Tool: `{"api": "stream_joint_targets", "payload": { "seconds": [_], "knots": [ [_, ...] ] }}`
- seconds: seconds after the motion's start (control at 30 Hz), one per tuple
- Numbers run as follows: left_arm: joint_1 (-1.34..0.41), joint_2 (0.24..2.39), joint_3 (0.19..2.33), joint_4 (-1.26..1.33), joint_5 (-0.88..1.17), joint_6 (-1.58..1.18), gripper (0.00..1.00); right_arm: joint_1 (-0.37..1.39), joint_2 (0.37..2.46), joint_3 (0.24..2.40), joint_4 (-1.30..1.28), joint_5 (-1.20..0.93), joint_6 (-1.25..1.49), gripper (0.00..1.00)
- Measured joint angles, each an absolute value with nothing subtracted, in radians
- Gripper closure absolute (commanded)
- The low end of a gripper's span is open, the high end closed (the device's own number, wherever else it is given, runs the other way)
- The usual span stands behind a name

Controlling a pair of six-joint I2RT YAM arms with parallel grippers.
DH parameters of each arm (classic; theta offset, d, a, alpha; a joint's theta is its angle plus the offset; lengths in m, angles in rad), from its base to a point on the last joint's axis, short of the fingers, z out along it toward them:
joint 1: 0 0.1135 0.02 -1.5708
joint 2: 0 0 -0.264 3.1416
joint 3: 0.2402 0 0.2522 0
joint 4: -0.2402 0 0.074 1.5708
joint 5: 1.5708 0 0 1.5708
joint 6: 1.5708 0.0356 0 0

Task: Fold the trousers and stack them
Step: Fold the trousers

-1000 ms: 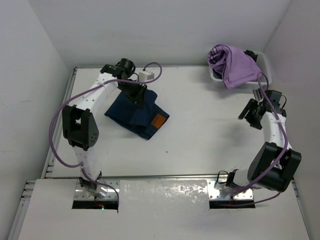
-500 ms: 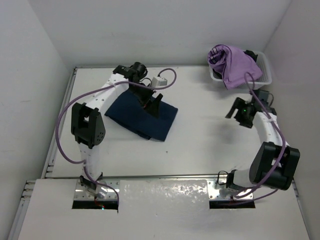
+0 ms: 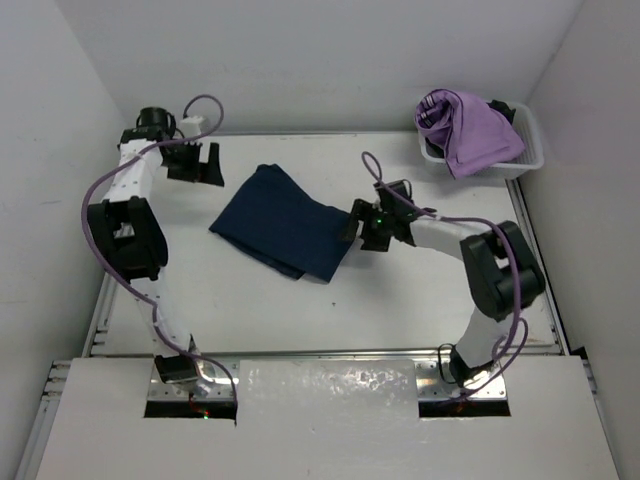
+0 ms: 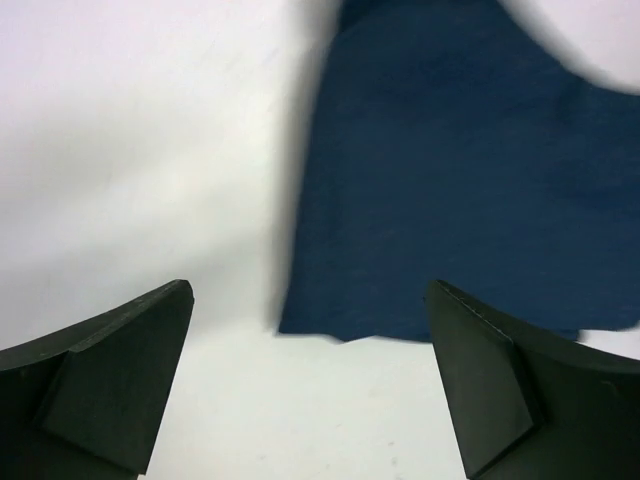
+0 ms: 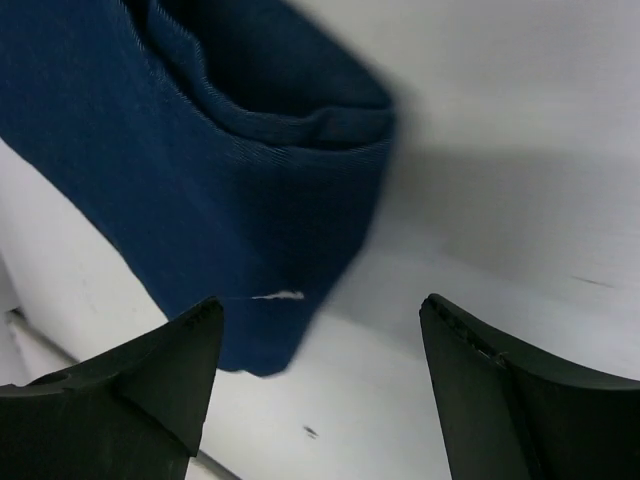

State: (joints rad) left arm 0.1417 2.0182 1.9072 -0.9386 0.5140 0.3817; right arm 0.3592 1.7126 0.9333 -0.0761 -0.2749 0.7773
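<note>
Left tool (image 3: pixel 197 168): released, empty, upper left of frame, apart from trousers (image 3: pixel 283 218).
Right tool (image 3: pixel 356 230): released, centre, at trousers' right edge.
Trousers: folded flat on counter (image 3: pixel 420 290).

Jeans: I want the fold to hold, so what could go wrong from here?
The right hand stands open at the layered edge of the jeans; closing there might catch only some layers and pull the fold open. The left hand is open and away, so a push could slide them.
</note>
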Motion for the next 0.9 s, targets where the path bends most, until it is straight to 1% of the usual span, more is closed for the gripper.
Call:
{"api": "stream_joint_targets", "payload": {
  "seconds": [0.1,0.2,0.23,0.27,0.3,0.33,0.37,0.4,0.43,0.47,0.5,0.53,0.57,0.63,0.7,0.77,0.8,0.87,0.9],
  "knots": [
    [0.171,2.053,1.792,-0.886,0.472,0.378,0.00,0.419,1.805,0.957,-0.023,-0.288,0.850,0.23],
    [0.141,2.106,1.700,-0.832,0.499,0.370,0.00,0.447,1.861,0.949,0.035,-0.309,0.927,0.23],
    [0.131,2.109,1.662,-0.812,0.510,0.368,0.00,0.452,1.864,0.949,0.056,-0.317,0.946,0.24],
    [0.123,2.110,1.623,-0.799,0.519,0.368,0.01,0.457,1.867,0.947,0.080,-0.316,0.961,0.27],
    [0.116,2.110,1.590,-0.788,0.526,0.368,0.08,0.461,1.872,0.944,0.105,-0.318,0.979,0.31],
    [0.108,2.110,1.564,-0.778,0.533,0.366,0.12,0.462,1.880,0.942,0.129,-0.319,0.995,0.37],
    [0.102,2.107,1.542,-0.757,0.541,0.370,0.17,0.463,1.895,0.942,0.154,-0.321,1.013,0.50],
    [0.102,2.098,1.526,-0.738,0.550,0.369,0.30,0.462,1.910,0.943,0.169,-0.319,1.023,0.58],
    [0.102,2.092,1.507,-0.717,0.557,0.368,0.37,0.459,1.927,0.945,0.179,-0.317,1.037,0.65],
    [0.101,2.089,1.490,-0.699,0.569,0.371,0.42,0.454,1.943,0.952,0.182,-0.321,1.048,0.75],
    [0.099,2.083,1.472,-0.681,0.576,0.373,0.54,0.447,1.957,0.961,0.181,-0.324,1.058,0.79],
    [0.101,2.075,1.450,-0.663,0.587,0.373,0.58,0.437,1.973,0.974,0.179,-0.326,1.067,0.82],
    [0.101,2.069,1.429,-0.653,0.597,0.376,0.59,0.421,1.989,0.989,0.179,-0.331,1.076,0.84],
    [0.094,2.056,1.390,-0.639,0.646,0.386,0.57,0.381,2.011,1.020,0.174,-0.344,1.076,0.83],
    [0.075,2.029,1.331,-0.637,0.705,0.395,0.52,0.329,2.034,1.084,0.117,-0.350,1.046,0.80],
    [0.045,1.998,1.265,-0.631,0.768,0.403,0.47,0.274,2.072,1.193,0.035,-0.350,0.991,0.76],
    [0.023,1.980,1.229,-0.625,0.799,0.403,0.40,0.253,2.094,1.249,-0.001,-0.353,0.963,0.70],
    [-0.019,1.950,1.174,-0.617,0.846,0.398,0.34,0.211,2.133,1.354,-0.070,-0.359,0.905,0.60],
    [-0.035,1.935,1.151,-0.612,0.865,0.393,0.31,0.193,2.150,1.401,-0.106,-0.369,0.878,0.53]
  ]
}}
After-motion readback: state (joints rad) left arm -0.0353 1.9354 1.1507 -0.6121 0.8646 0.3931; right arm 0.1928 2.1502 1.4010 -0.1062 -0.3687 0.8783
